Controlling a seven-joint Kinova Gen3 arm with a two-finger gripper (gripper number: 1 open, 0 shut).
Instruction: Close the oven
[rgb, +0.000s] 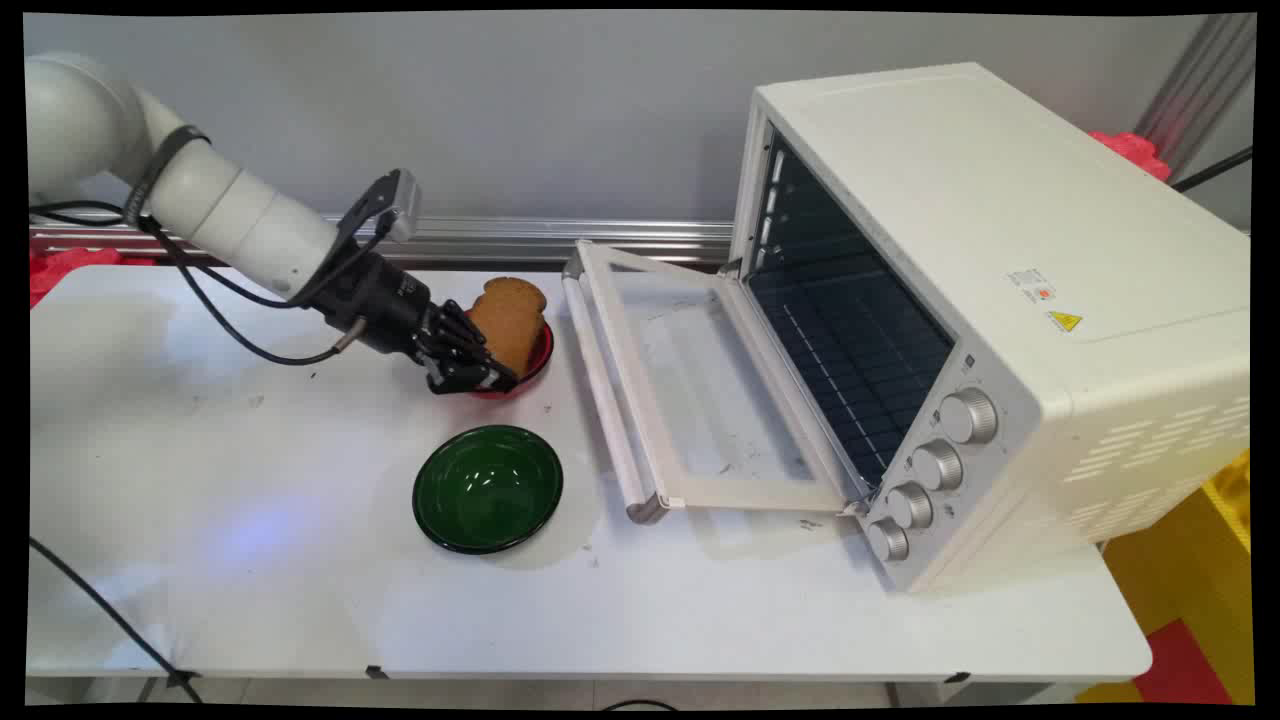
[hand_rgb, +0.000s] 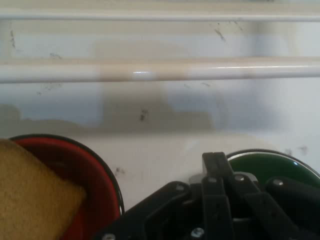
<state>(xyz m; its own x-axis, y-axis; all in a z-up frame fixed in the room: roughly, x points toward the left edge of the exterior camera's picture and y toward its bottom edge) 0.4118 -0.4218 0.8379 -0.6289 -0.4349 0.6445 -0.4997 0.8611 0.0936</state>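
Claw (rgb: 478, 372) low at red bowl (rgb: 541, 352) holding toast (rgb: 510, 320), grip state unclear, green bowl (rgb: 488, 488) just beside, open oven (rgb: 990, 300) beyond, yellow warning label (rgb: 1064, 321), text unreadable

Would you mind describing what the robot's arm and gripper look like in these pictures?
The arm is made of smooth, rounded white links with a dark band round one joint. Black cables hang loosely beneath it. At the wrist sits a black cylindrical section with a small grey camera module mounted above it. The gripper is black, with jointed linkage fingers held by visible screws.
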